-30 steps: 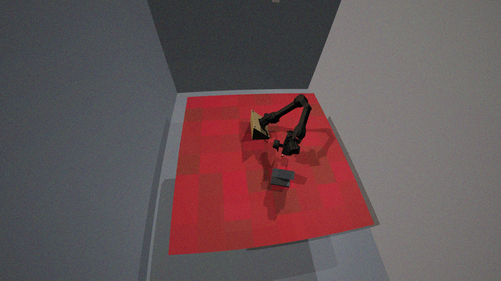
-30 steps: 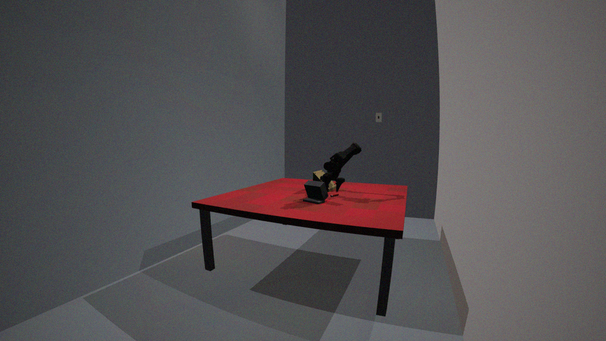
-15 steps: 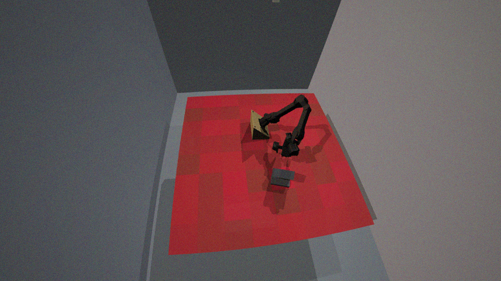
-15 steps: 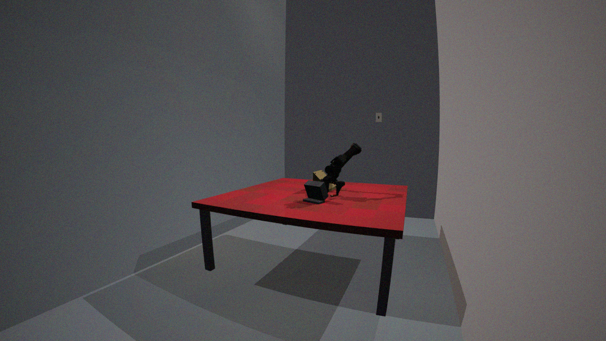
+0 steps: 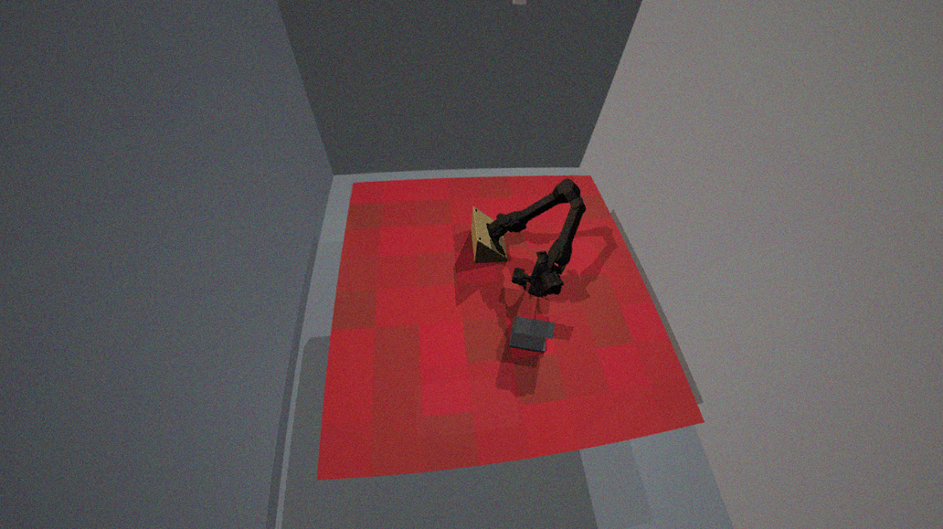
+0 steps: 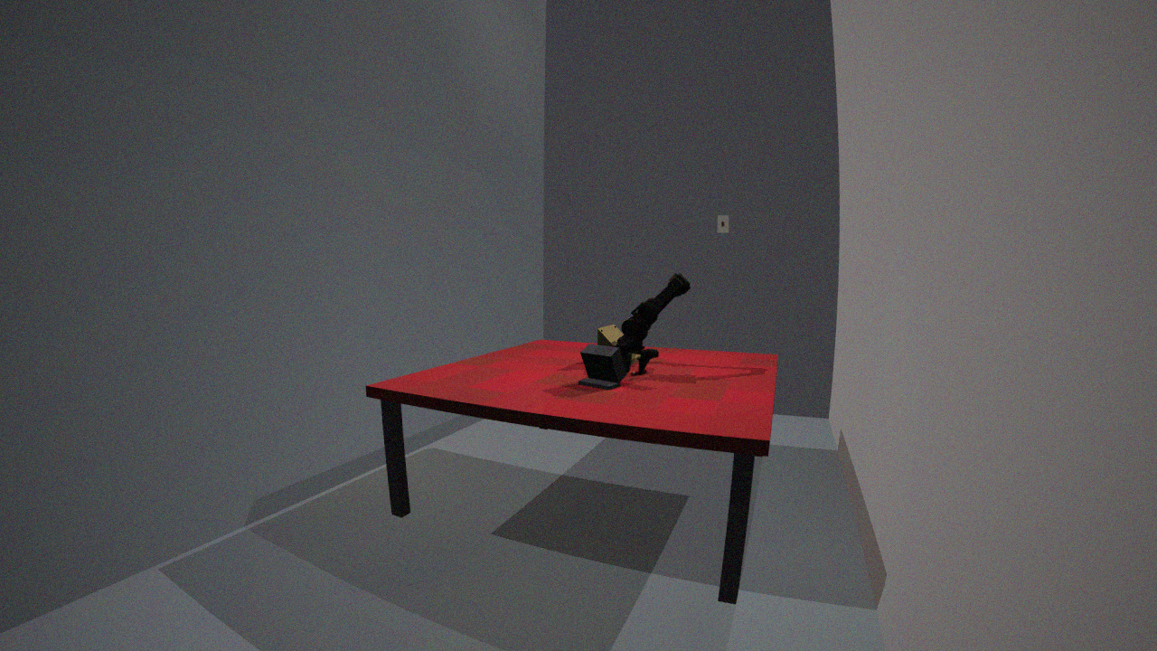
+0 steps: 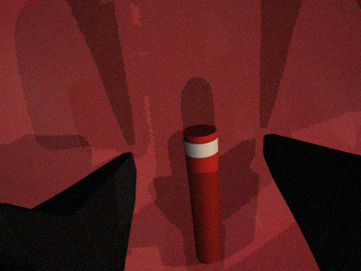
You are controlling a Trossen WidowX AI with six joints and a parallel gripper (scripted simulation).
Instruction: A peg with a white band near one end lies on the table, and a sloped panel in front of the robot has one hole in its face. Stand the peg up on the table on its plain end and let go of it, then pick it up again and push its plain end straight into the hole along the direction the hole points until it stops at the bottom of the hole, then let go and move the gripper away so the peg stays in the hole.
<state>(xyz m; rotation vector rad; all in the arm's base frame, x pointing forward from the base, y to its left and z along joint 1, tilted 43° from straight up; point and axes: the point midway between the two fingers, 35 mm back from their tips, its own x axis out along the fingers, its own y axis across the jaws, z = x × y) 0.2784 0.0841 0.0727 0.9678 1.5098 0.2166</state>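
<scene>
The red peg (image 7: pixel 206 211) lies on the table between the fingers in the wrist view. Its white band (image 7: pixel 201 149) is near the far end, and its plain end points toward the bottom of the view. My gripper (image 7: pixel 200 153) (image 5: pixel 533 286) is partly open, with a gap between each finger and the peg. The peg is hidden by the arm in the top view and is not made out in the exterior view. The dark grey sloped panel (image 5: pixel 530 326) (image 6: pixel 602 365) stands just beyond the gripper. Its hole is not visible in these views.
The arm (image 5: pixel 568 230) (image 6: pixel 656 309) bends up and over from its base on a tan wedge (image 5: pixel 481 239) (image 6: pixel 608 333). The red table (image 5: pixel 392 383) (image 6: pixel 485 388) carries the wedge, the grey panel and the arm. Shadows cross the tabletop.
</scene>
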